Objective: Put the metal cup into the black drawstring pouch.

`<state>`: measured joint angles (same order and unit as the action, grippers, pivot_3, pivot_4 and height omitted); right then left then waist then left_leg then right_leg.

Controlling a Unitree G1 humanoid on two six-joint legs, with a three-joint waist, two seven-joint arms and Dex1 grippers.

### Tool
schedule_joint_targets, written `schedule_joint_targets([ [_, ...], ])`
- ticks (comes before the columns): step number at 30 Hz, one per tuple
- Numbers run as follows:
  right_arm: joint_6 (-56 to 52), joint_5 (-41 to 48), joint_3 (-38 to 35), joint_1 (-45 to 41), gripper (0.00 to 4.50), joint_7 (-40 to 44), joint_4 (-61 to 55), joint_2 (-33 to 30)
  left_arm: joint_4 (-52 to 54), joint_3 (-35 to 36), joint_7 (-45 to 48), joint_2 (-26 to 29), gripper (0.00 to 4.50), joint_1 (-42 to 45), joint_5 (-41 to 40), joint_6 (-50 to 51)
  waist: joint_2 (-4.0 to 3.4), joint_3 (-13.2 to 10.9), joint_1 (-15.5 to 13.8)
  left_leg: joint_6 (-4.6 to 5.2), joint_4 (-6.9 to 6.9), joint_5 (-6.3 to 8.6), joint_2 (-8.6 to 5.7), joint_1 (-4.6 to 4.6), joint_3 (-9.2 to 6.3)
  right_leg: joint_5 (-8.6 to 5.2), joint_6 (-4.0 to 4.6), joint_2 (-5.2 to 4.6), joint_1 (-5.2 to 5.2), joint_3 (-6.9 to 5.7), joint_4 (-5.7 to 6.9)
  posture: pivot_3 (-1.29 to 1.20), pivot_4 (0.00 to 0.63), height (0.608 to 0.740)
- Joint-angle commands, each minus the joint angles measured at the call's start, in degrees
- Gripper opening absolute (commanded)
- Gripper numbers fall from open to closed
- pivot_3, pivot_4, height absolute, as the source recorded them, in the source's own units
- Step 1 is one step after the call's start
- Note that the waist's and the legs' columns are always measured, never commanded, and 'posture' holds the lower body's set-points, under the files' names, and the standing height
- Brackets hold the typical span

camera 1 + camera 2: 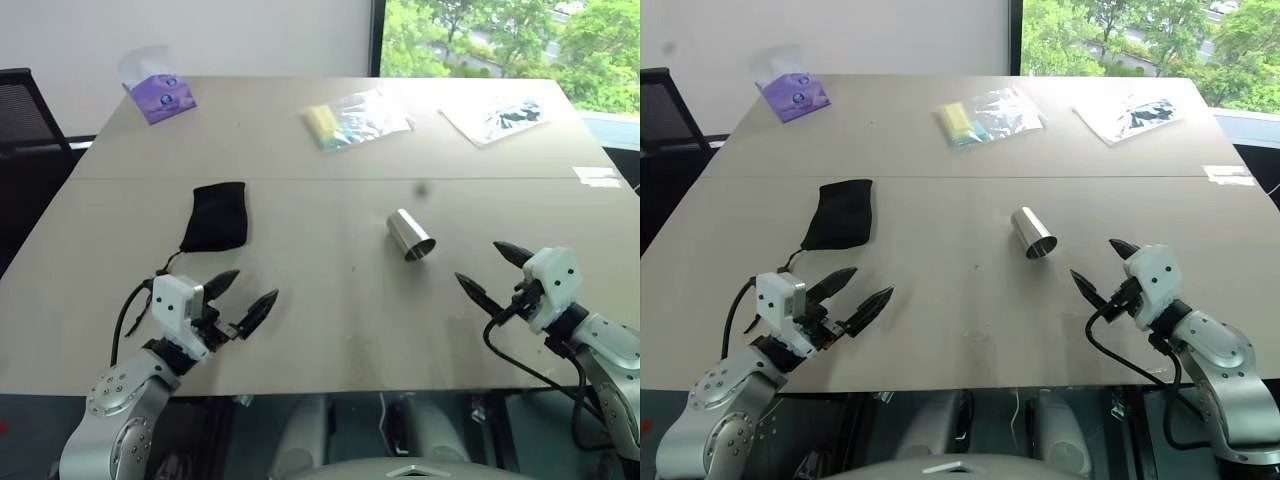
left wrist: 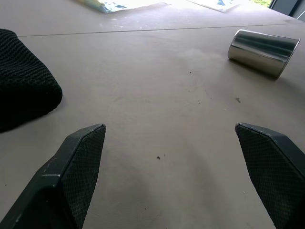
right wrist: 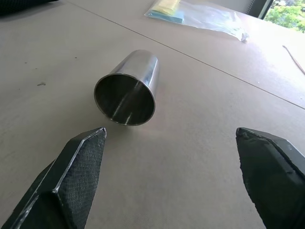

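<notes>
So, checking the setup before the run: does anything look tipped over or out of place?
Yes: the metal cup lies on its side on the table, open mouth toward the right gripper. The black drawstring pouch lies flat, apart from it.

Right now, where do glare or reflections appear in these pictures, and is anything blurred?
Left eye view: daylight glares on the clear plastic bags and gleams on the metal cup. Right wrist view: the cup's inside mirrors light streaks; the near fingers look soft.
</notes>
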<state>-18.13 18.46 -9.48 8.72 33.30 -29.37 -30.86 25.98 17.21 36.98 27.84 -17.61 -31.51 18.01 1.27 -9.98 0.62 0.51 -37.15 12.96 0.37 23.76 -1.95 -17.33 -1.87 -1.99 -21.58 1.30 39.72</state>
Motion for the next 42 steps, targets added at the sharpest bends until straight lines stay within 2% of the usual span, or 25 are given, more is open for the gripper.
schedule_joint_targets([
  [1, 0.14, 1.81, 0.51, -2.25, 4.43, 0.28, -3.78, 0.11, 0.65, -0.03, -1.59, 0.32, 4.5, 2.36, 1.38, -0.87, 0.0, 0.0, 0.0, 0.0, 0.0, 0.0, 0.0, 0.0, 0.0, 0.0, 0.0, 0.0, 0.0, 0.0, 0.0, 0.0, 0.15, 0.74],
  [4, 1.62, 4.27, 3.32, -6.73, 4.43, 1.34, -7.2, 1.89, -1.41, 0.67, -4.46, 0.33, 4.5, 7.86, 3.57, -2.13, -0.04, -0.03, -0.01, 0.0, -0.01, 0.0, 0.0, -0.01, 0.0, 0.0, 0.0, 0.01, 0.0, 0.0, 0.02, 0.0, 0.15, 0.74],
  [8, 0.26, 8.08, 5.07, -11.0, 4.43, 3.89, -7.31, 2.08, -1.88, 1.06, -6.54, 1.08, 4.5, 9.66, 5.92, -1.04, 0.01, 0.01, 0.24, 0.0, -0.04, 0.0, 0.03, -0.03, 0.01, 0.02, -0.01, 0.11, 0.0, 0.0, 0.05, 0.0, 0.15, 0.74],
  [15, 1.13, 11.27, 9.6, -13.31, 4.43, 14.25, -8.49, -3.07, -0.27, 3.19, -11.05, 6.59, 4.5, 11.07, 15.17, -2.04, 0.01, -0.01, -0.04, 0.01, 0.02, 0.01, 0.0, 0.04, -0.07, 0.01, -0.01, 0.04, -0.02, -0.07, -0.02, 0.0, 0.15, 0.74],
  [18, 2.12, 12.09, 10.5, -12.26, 4.43, 17.46, -7.6, -4.21, -1.59, 3.08, -16.68, 10.67, 4.5, 12.8, 24.61, 0.68, 0.02, 0.0, -0.02, 0.01, 0.01, 0.01, 0.0, 0.01, -0.05, 0.02, -0.01, 0.03, 0.0, -0.05, -0.01, 0.0, 0.15, 0.74],
  [22, 6.61, 9.43, 11.7, -9.37, 4.43, 20.63, -4.69, -4.66, -3.08, -2.4, -19.68, 18.27, 4.5, 12.7, 40.42, -1.14, 0.01, -0.02, 0.04, 0.01, 0.03, 0.01, -0.01, -0.01, -0.01, 0.02, -0.01, 0.05, -0.01, -0.04, 0.0, 0.0, 0.15, 0.74],
  [30, 10.64, 7.21, 11.22, -7.96, 4.43, 19.35, -2.36, -2.83, -4.45, -10.77, -19.68, 23.77, 4.5, 13.64, 57.3, -3.52, 0.0, -0.03, 0.08, 0.01, 0.08, 0.01, 0.01, 0.0, -0.02, 0.02, -0.01, 0.0, -0.05, -0.02, 0.01, 0.0, 0.15, 0.74],
  [42, 11.03, 5.54, 11.29, -6.16, 4.43, 16.4, -3.67, -2.23, -14.35, -13.25, -18.5, 24.44, 4.5, 17.3, 61.98, -8.31, -0.01, -0.04, 0.02, 0.01, 0.08, 0.01, 0.0, 0.01, -0.01, 0.02, -0.01, -0.03, -0.06, -0.04, 0.01, 0.0, 0.15, 0.74],
])
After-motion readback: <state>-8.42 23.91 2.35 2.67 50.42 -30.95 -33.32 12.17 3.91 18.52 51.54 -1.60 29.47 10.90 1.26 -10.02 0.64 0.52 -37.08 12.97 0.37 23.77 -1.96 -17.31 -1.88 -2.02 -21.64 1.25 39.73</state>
